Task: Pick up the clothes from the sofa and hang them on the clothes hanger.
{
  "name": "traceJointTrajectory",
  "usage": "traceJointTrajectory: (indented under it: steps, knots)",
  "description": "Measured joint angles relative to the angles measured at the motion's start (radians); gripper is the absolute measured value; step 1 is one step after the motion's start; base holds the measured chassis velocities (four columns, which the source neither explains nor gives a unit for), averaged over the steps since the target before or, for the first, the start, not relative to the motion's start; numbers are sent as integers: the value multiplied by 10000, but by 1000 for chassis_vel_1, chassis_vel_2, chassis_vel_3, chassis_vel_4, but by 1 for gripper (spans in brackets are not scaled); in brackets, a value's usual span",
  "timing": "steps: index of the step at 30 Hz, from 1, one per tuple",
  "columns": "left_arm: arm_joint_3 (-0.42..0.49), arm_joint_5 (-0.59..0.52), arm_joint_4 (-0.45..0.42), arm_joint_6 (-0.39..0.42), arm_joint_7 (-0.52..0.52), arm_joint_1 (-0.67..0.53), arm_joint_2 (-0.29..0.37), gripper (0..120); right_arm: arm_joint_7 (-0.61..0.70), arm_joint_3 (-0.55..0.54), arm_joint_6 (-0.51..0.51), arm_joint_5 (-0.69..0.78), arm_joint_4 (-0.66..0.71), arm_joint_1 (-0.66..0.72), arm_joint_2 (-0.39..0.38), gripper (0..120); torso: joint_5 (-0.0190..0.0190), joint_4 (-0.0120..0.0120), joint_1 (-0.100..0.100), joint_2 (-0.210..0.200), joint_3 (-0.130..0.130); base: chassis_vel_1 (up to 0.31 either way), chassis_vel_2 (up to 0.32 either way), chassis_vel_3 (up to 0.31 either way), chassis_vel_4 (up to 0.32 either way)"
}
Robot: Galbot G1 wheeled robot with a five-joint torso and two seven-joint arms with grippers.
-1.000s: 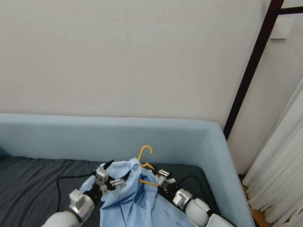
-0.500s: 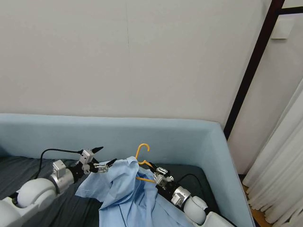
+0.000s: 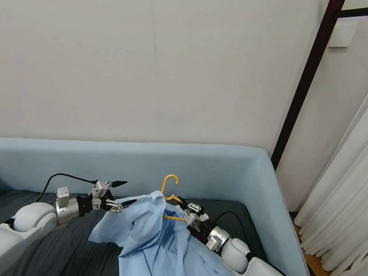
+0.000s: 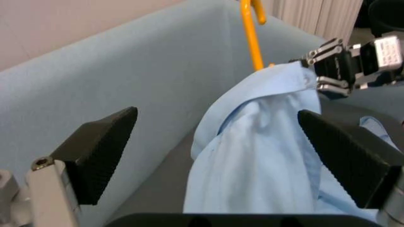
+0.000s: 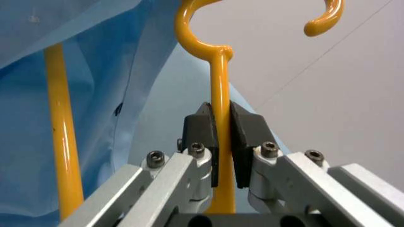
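Note:
A light blue shirt (image 3: 152, 233) hangs draped over a yellow hanger (image 3: 170, 185) above the sofa's dark seat (image 3: 40, 253). My right gripper (image 3: 192, 213) is shut on the hanger's right shoulder, beside the neck; the right wrist view shows its pads (image 5: 198, 137) clamped on the yellow hanger (image 5: 218, 75), with the shirt (image 5: 94, 85) beside them. My left gripper (image 3: 123, 192) stands open just left of the shirt's collar, apart from it. In the left wrist view its black fingers (image 4: 101, 149) spread wide before the shirt (image 4: 259, 146), hanger hook (image 4: 251, 33) and right gripper (image 4: 344, 64).
The sofa's light blue back (image 3: 172, 164) and right arm (image 3: 270, 195) wall in the seat. A black upright pole (image 3: 305, 80) stands at the right against the wall, and white curtains (image 3: 345, 201) hang beyond it.
My left gripper has drawn away from the shirt's collar to the left, still open. The right gripper has kept its hold, and the hanger has shifted slightly left.

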Motion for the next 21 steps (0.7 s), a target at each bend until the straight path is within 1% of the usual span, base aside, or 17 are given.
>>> traceJointTrajectory:
  steps: [2, 3, 6, 7, 8, 13, 15, 18, 21]
  knots:
    - [878, -100, 412, 40, 125, -844, -131, 100, 22, 49, 30, -70, 28, -12, -20, 5, 2, 1, 0, 0, 0, 0, 0, 0, 0]
    - [878, -100, 412, 40, 125, -844, -131, 100, 22, 49, 30, -70, 28, -12, -20, 5, 2, 1, 0, 0, 0, 0, 0, 0, 0]
    - [1983, -201, 755, 94, 479, -1806, -320, 100, 47, 79, 66, -145, 49, 2, -37, 5, 1, -2, 0, 0, 0, 0, 0, 0, 0]
    - [2197, -194, 823, 113, 545, -2010, -392, 100, 51, 92, 88, -174, 51, 18, -37, 5, 3, -1, 0, 0, 0, 0, 0, 0, 0]
    - [2197, -194, 823, 113, 545, -2010, -392, 100, 51, 92, 88, -174, 51, 18, -37, 5, 3, -1, 0, 0, 0, 0, 0, 0, 0]
    - [2928, -103, 1243, 267, 453, -2837, -896, 100, 89, 229, 294, -501, -47, 61, 16, 5, 2, 1, 0, 1, 1, 0, 0, 0, 0]
    - [3106, -95, 1371, 273, 474, -3054, -980, 100, 99, 228, 326, -526, -52, 59, 2, 5, 3, 0, 1, 0, 0, 0, 0, 0, 0]
    - [3753, -35, 1716, 280, 669, -3677, -1218, 100, 120, 237, 418, -620, -88, 55, -28, 5, 5, -1, 0, 2, 0, 0, 0, 0, 0]
    - [3988, 9, 1843, 280, 837, -3857, -1332, 100, 136, 262, 432, -627, -114, 60, -28, 5, 3, -1, 0, 2, 0, 0, 0, 0, 0]
